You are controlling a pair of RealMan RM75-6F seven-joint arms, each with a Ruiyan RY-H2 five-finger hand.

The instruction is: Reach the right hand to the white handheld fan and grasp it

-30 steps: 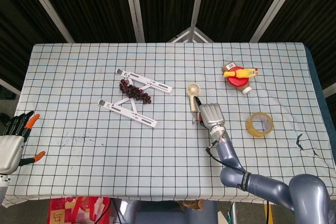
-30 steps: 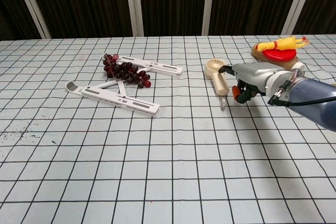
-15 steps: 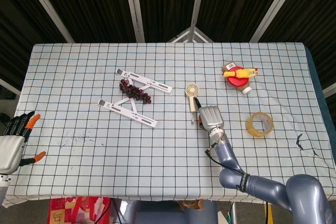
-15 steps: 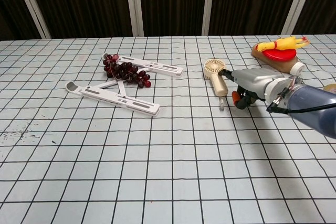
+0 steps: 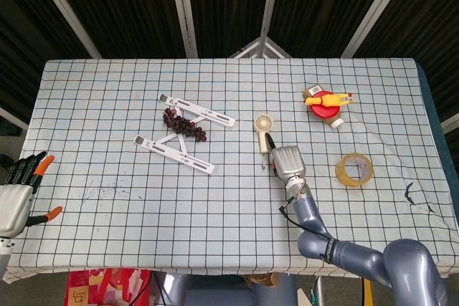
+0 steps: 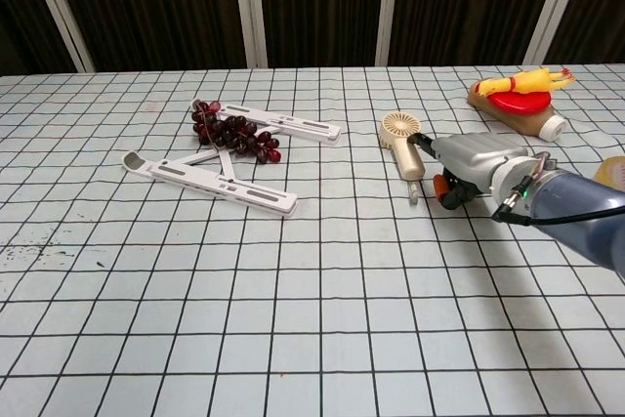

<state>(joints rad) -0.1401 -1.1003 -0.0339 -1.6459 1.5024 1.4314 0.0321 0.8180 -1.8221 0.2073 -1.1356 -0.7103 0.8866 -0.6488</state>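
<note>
**Right hand beside fan**

Fan [image 6: 402, 144] lay flat on worktop [image 6: 293, 290], centre-right. Right hand [image 6: 469, 163] sat just beside its handle, fingers curled; contact unclear, grip cannot be told. Left hand [image 5: 16, 195] open at worktop's edge.

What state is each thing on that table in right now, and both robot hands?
white handheld fan: lying flat, not lifted.
right hand: beside the fan's handle, grip unclear.
left hand: open, idle.
folding stand: unfolded, flat.
grapes: on the stand.
tape roll: lying flat.
rubber chicken: atop a red disc on a white-capped bottle.

Matt plastic fan [image 6: 402, 142], checked cloth table cover [image 5: 107, 141], glossy metal robot hand [image 6: 467, 165]
</note>
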